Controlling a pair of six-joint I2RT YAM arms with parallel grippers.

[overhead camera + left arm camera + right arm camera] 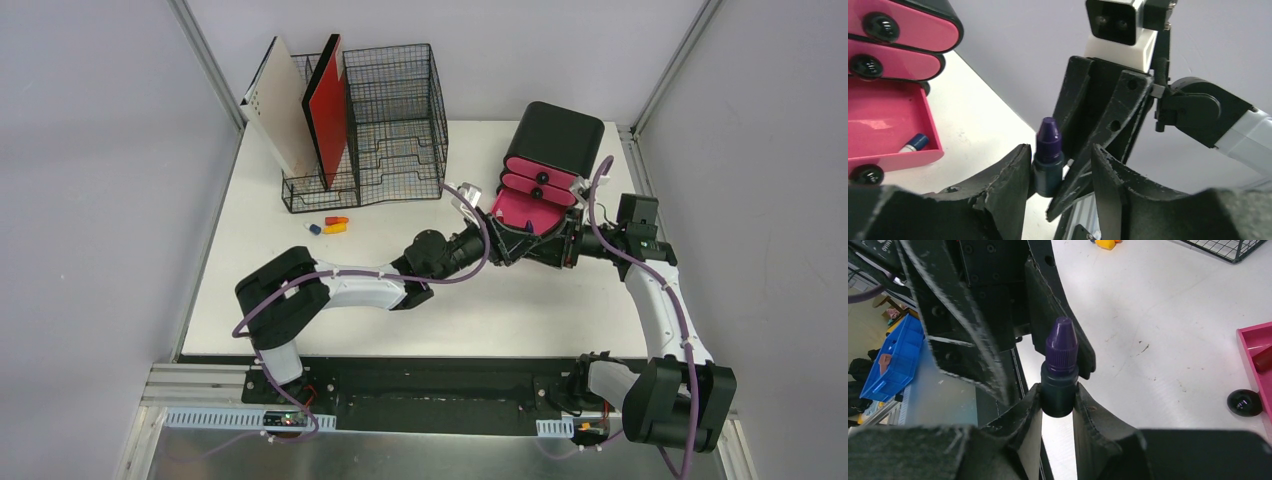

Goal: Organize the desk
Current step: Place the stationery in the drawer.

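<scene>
Grey walls close in a white desk (530, 305), which fills the middle of the overhead view with aluminium rails along its edges. Far left corner: a black wire organizer (400, 120) holds a pale perforated board (285, 105) and a red-faced book (330, 110), both leaning. Just in front of it three small items (330, 225) lie loose: blue-white, red, orange. Far right: a black drawer box (555, 135) with pink fronts, its lowest drawer (883, 120) pulled out. A small blue-capped tube (915, 142) lies inside near the front wall. Both arms reach inward and meet just in front of that drawer. Between them is a small dark bottle (1059, 375) with a purple cap, the cap clear of the fingers. The right gripper (1058, 395) pinches the bottle's dark body, both fingers pressed against it. The left gripper (1059, 152) is spread wider than the bottle: one finger touches it, the other stands apart, with a finger of the right gripper in the gap.
</scene>
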